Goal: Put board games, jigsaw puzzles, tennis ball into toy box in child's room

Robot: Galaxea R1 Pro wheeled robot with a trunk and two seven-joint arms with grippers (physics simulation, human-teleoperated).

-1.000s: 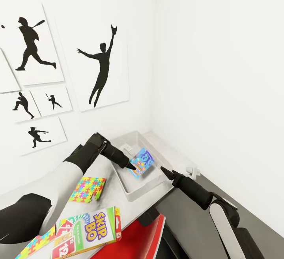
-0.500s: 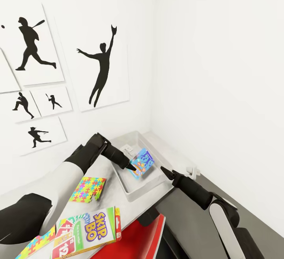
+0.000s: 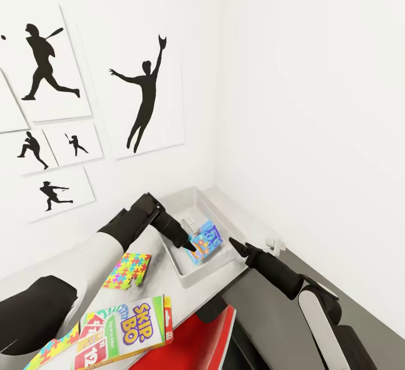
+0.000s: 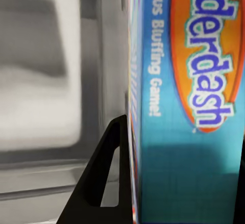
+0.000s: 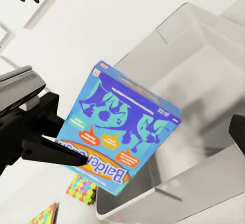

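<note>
Blue Balderdash box (image 3: 205, 240) is pinched in the left gripper (image 3: 190, 244), tilted up on edge over the light-grey toy box (image 3: 194, 273) at the far corner of the white table (image 3: 160, 280). From the left wrist view you can see one black finger (image 4: 104, 175) pressed flat against the box's side, with the printed cover (image 4: 199, 106) running right past the camera, so the jaws are clamped on the game's lower end. In the right wrist view the box (image 5: 120, 132) hangs at a slant above the bin's inside (image 5: 204, 106), the left gripper's black finger (image 5: 48, 152) clamped on the end where the "Balderdash" lettering is. Can't tell if its low corner is touching the bin floor or just above it.

Right gripper (image 3: 232, 243) sits just beside the bin's near-right rim, pointing toward the blue box, not touching anything I can see. Honestly can't tell whether its jaws are open or closed from these angles.

Rest of the toys are on the table closer to the robot: one jigsaw puzzle (image 3: 126, 269) lies flat near the left forearm, the Skip-Bo game (image 3: 126, 330) sits at the near edge, and a second puzzle slab (image 3: 53, 344) pokes out beside it, partly under the left arm. Black silhouette baseball pictures (image 3: 147, 91) hang on the wall behind.
</note>
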